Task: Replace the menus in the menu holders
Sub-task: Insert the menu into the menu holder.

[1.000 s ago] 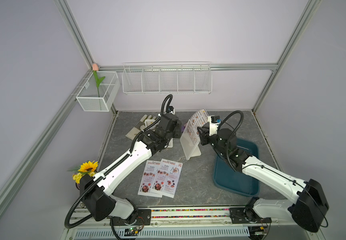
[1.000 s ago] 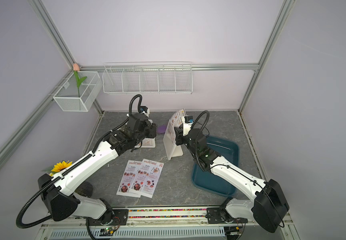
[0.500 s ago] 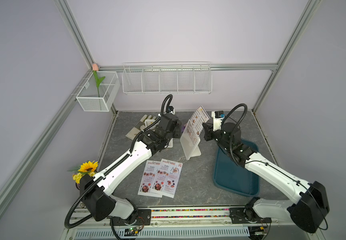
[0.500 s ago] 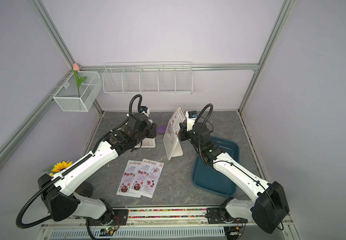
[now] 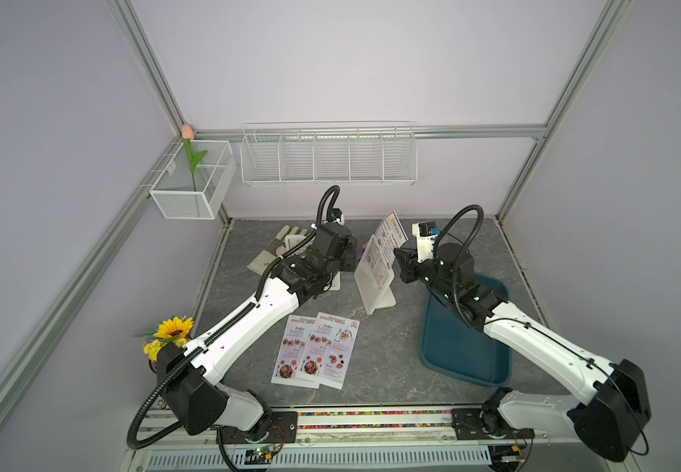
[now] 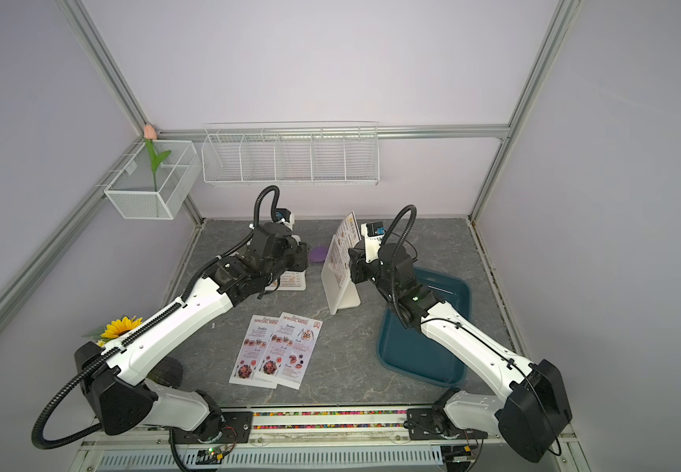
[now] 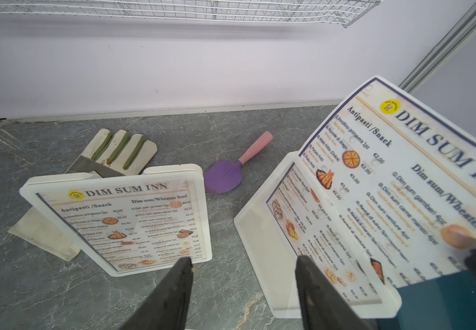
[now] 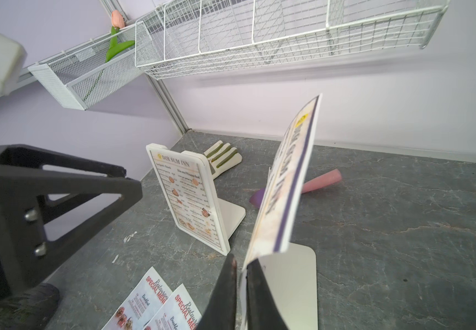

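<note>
Two white menu holders stand at the back of the table. The left one (image 7: pixel 28 190) keeps a "DIM SUM INN" menu (image 7: pixel 128 223) in its face. From the middle holder (image 5: pixel 379 300) a second "DIM SUM INN" menu (image 5: pixel 389 241) sticks up, bowed and partly out. My right gripper (image 8: pixel 241 274) is shut on that sheet's side edge. My left gripper (image 7: pixel 244 261) hovers open and empty between the two holders, low over the table. Two "SPECIAL MENU" sheets (image 5: pixel 316 351) lie flat and overlapping near the front.
A pale work glove (image 7: pixel 116 151) and a purple trowel with a pink handle (image 7: pixel 225 177) lie behind the holders. A dark teal tray (image 5: pixel 465 351) sits under my right arm. White wire baskets (image 5: pixel 328 155) hang on the back wall. A sunflower (image 5: pixel 173 329) stands front left.
My right gripper has closed on the middle menu's edge and risen a little, and the sheet stands slightly higher out of its holder. The left arm has not moved.
</note>
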